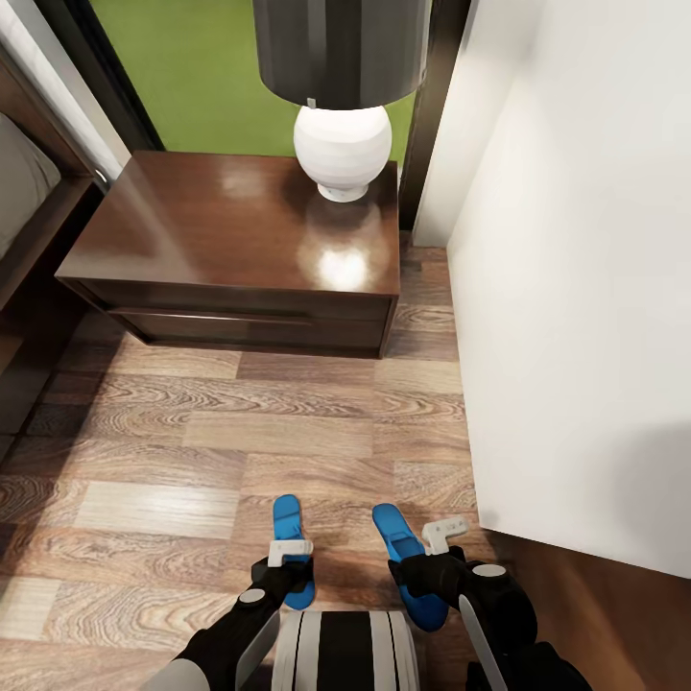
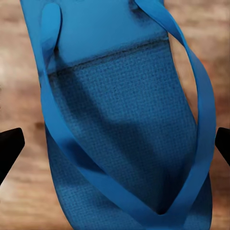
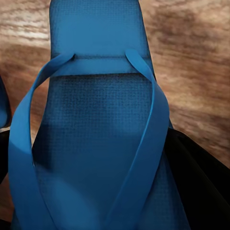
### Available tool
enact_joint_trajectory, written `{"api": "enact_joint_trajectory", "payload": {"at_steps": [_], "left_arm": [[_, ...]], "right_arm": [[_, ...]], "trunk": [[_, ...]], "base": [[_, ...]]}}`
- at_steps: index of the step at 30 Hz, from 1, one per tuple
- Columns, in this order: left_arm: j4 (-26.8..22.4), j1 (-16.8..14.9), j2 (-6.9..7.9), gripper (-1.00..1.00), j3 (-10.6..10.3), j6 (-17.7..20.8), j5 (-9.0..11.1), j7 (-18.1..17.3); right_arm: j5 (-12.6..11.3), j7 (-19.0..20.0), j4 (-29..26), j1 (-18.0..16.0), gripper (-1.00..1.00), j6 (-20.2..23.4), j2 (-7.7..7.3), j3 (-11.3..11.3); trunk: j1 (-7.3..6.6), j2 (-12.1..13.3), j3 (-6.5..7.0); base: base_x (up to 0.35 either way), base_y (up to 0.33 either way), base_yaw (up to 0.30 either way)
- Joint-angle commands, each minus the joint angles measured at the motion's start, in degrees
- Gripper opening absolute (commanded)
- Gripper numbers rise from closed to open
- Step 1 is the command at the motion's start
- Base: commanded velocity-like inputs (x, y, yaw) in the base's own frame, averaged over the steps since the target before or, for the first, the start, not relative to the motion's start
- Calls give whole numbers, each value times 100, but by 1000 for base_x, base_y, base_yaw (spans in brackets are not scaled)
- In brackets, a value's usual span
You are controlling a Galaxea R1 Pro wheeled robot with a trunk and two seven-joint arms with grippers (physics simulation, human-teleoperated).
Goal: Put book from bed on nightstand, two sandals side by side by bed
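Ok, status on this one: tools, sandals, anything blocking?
Left tool over left sandal, jaws spread either side. Right tool at right sandal, grip unclear. Both sandals on floor before nightstand. No obstruction seen.

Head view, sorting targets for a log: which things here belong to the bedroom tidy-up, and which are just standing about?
Part of the job:
left sandal, at the left gripper
right sandal, at the right gripper
nightstand
bed, edge only

Just standing about:
table lamp on the nightstand
white wall
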Motion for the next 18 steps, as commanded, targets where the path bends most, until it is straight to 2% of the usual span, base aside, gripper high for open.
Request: {"api": "enact_joint_trajectory", "payload": {"at_steps": [1,2,3,18], "left_arm": [[-2,-3,5,100,-48,-10,49,44],[-3,-3,5,100,-48,-10,50,44],[-3,-3,5,-100,-47,-10,51,44],[-5,5,10,-100,-51,-18,49,44]], "right_arm": [[5,20,-5,-2,-100,26,2,-4],[5,20,-5,-2,-100,26,3,-4],[5,20,-5,-2,-100,26,1,-4],[5,20,-5,-6,-100,26,-2,-4]], "trunk": [[-1,-1,-3],[-1,-1,-3],[-1,-1,-3],[-1,-1,-3]], "base": [[0,0,0],[0,0,0],[0,0,0],[0,0,0]]}}
